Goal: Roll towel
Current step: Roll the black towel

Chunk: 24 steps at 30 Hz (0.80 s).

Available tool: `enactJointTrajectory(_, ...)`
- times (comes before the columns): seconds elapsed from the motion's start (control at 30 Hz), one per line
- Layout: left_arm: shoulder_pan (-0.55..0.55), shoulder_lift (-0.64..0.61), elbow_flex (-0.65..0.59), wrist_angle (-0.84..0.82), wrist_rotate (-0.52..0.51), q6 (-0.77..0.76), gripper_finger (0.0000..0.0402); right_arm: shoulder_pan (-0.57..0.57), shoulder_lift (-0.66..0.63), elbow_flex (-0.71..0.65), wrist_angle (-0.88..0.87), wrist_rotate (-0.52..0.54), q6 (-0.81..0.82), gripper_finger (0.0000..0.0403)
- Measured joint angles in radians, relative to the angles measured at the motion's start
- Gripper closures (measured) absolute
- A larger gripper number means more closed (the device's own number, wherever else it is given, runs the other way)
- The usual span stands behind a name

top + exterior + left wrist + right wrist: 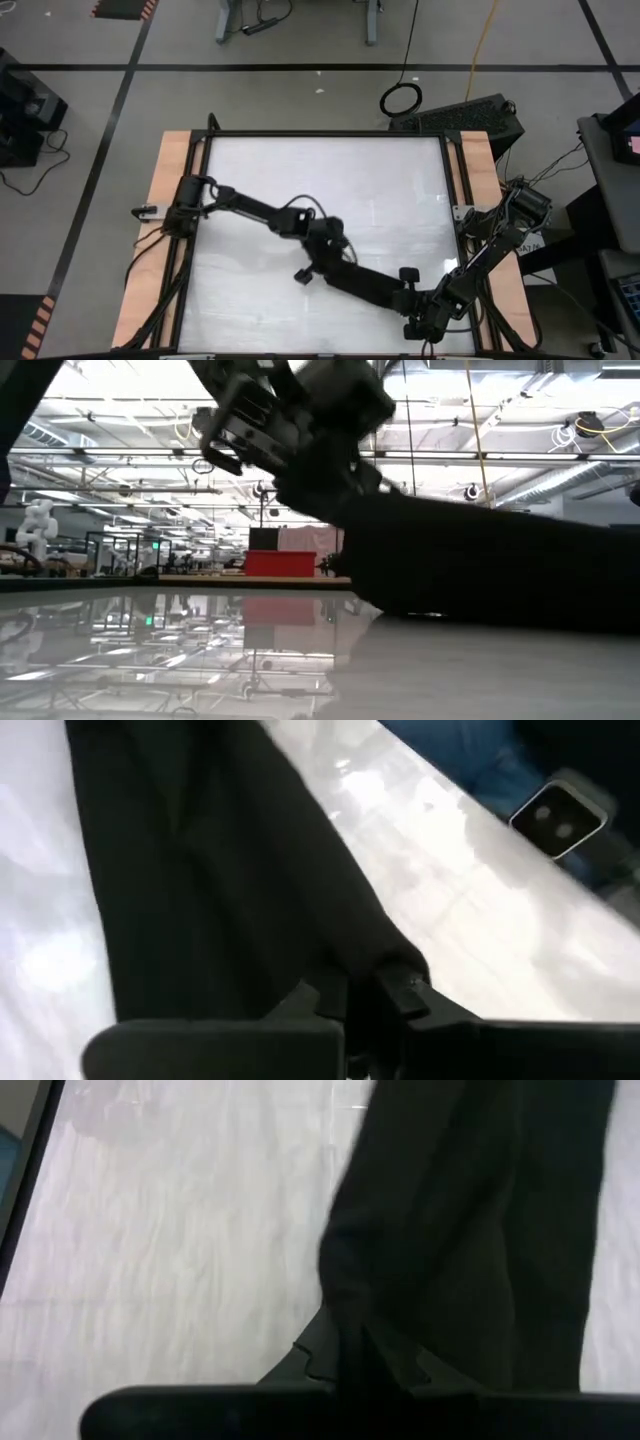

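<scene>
Towel [370, 283] stretched on table [400, 180], both hands clamping ends.

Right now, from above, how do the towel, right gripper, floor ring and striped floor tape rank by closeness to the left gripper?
From the left gripper:
1. towel, pinched in it, mid-table.
2. right gripper, at the towel's other end, rightward.
3. floor ring, past the table, picture's top.
4. striped floor tape, lower left corner.

You are in a big open robotics lab. At twelve o'clock beyond the table [150, 660], see ceiling trusses [520, 460] and a white robot [38, 520].
</scene>
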Motion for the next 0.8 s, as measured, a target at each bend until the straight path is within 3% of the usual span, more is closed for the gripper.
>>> enactJointTrajectory(0.3,0.062,0.131,0.045,-0.012,0.229,-0.164,0.0394,-0.001,-0.008,0.001,-0.007,-0.02,-0.039,0.0394)
enactJointTrajectory(0.43,0.066,0.174,0.092,-0.009,0.282,-0.245,0.0394,0.001,-0.044,0.001,-0.045,-0.032,-0.041,0.0381)
enactJointTrajectory(0.63,0.068,0.191,0.129,-0.013,0.309,-0.328,0.0394,0.002,-0.13,0.001,-0.119,-0.028,-0.072,0.0334)
enactJointTrajectory(0.8,0.067,0.192,0.132,-0.017,0.304,-0.357,0.0394,0.002,-0.183,0.003,-0.136,0.035,-0.152,0.0263)
